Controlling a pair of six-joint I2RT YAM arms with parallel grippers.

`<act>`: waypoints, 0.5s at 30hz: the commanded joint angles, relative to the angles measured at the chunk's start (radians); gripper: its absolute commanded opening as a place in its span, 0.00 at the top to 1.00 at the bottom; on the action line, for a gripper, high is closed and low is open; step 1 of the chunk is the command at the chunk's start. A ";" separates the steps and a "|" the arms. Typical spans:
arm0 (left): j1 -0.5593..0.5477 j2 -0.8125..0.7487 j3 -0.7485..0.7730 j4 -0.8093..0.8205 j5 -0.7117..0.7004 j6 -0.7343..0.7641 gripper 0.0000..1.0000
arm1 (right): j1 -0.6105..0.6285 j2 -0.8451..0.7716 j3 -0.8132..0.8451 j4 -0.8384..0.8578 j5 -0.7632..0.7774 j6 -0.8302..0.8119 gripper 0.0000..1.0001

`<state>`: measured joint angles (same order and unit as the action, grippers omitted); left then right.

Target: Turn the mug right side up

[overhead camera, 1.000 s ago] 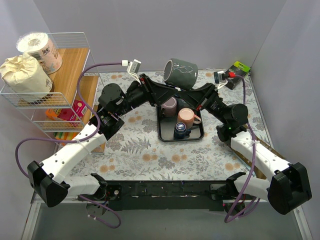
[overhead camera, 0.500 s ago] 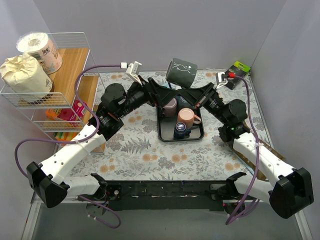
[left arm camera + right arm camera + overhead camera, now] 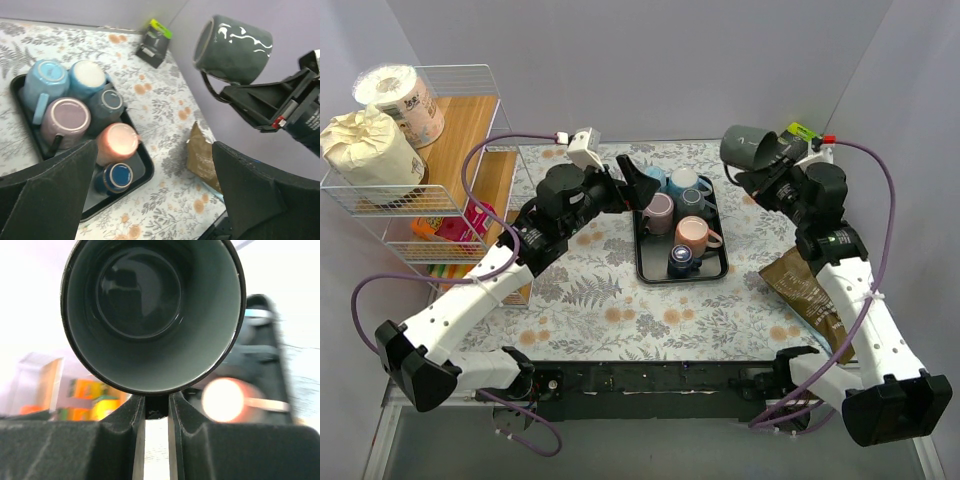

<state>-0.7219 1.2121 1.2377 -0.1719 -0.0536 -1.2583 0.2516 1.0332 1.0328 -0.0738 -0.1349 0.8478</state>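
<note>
A dark grey mug (image 3: 745, 147) with a pale squiggle hangs in the air on its side at the back right. My right gripper (image 3: 767, 168) is shut on its handle. In the right wrist view the open mouth of the mug (image 3: 150, 315) faces the camera, and the handle is pinched just above the right gripper (image 3: 156, 407). The left wrist view shows the mug (image 3: 232, 47) up high, apart from my left gripper (image 3: 155, 200). The left gripper (image 3: 635, 185) stands open and empty over the tray's back left corner.
A black tray (image 3: 655, 262) in the middle holds several upturned mugs (image 3: 117, 142). A wire shelf (image 3: 415, 200) with paper rolls stands at the left. A brown pouch (image 3: 805, 290) lies on the right, and a small green-and-black box (image 3: 800, 133) sits at the back right.
My left gripper has opened, let go of the grey mug and drawn back to the left. The right arm has carried the mug by its handle to the back right.
</note>
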 commanded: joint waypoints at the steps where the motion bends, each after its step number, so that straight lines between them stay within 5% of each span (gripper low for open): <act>1: -0.004 0.015 0.045 -0.113 -0.124 0.054 0.02 | -0.104 -0.004 0.101 -0.205 0.102 -0.189 0.99; 6: -0.001 0.096 0.095 -0.215 -0.111 0.094 0.02 | -0.172 0.088 0.193 -0.340 0.130 -0.291 0.99; 15: 0.004 0.210 0.128 -0.327 -0.088 0.100 0.02 | -0.187 0.275 0.245 -0.333 0.198 -0.457 0.99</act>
<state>-0.7219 1.4273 1.3476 -0.4328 -0.1390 -1.1881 0.0654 1.2594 1.1904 -0.4835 0.0330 0.4980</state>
